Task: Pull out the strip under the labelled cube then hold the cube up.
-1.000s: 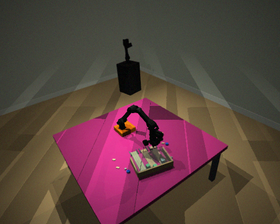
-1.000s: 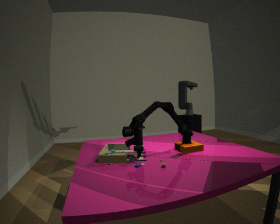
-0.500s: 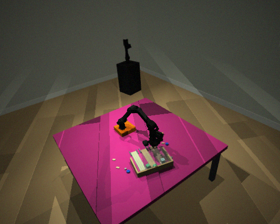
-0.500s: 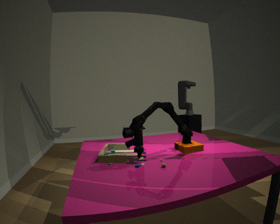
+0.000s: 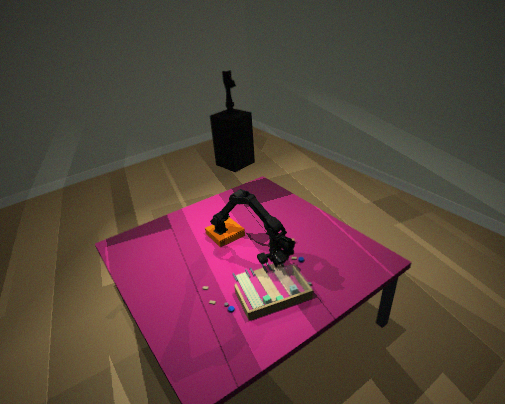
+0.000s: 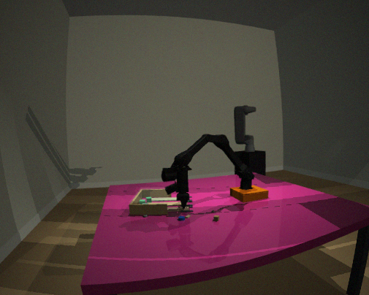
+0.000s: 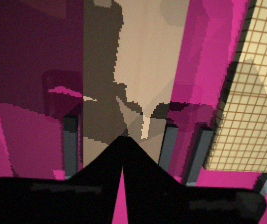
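Lab-like room, robot arm (image 5: 254,202) (image 6: 192,151), pedestal-mounted arm (image 5: 228,90) (image 6: 240,124)

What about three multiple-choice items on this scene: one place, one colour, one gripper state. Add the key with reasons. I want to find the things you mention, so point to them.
1. Where is the orange block (image 5: 231,226) (image 6: 256,196)?
A) inside the tray
B) on the floor
C) under the arm's base

2. What colour is the table top (image 5: 148,280) (image 6: 163,241)?
A) green
B) magenta
C) white

3. How is the gripper (image 6: 184,208) (image 7: 124,142)?
A) shut on a cube
B) wide open
C) shut, holding nothing

Key:
1 C: the arm rises from it in both outside views.
2 B: both outside views show magenta.
3 C: the fingertips meet in the wrist view with nothing gripped.
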You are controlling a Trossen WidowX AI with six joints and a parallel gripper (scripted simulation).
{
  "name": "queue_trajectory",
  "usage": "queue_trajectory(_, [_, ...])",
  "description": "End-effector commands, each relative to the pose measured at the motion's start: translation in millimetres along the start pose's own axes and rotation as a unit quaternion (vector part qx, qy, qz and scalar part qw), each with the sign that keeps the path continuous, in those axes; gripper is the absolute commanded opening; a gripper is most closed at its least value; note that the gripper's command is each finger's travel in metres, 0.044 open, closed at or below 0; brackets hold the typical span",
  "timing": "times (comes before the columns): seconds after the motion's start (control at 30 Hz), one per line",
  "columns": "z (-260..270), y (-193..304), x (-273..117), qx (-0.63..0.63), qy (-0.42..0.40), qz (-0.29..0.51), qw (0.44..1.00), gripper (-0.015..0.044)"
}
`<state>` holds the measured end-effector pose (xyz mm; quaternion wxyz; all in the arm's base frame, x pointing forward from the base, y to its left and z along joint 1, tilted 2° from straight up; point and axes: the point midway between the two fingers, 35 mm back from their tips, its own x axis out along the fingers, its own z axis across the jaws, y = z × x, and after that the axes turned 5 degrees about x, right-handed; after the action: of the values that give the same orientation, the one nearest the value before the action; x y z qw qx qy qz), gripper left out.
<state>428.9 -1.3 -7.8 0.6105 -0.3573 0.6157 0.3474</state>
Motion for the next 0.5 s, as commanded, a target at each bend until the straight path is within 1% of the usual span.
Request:
queue_trajectory(0.0, [0.6,-0.2,1.0,0.001,-0.002,0.000,1.000,0.0000])
queue_trajectory(0.47, [0.6,-0.3,2.4,0.001,-0.002,0.000,1.000,0.0000])
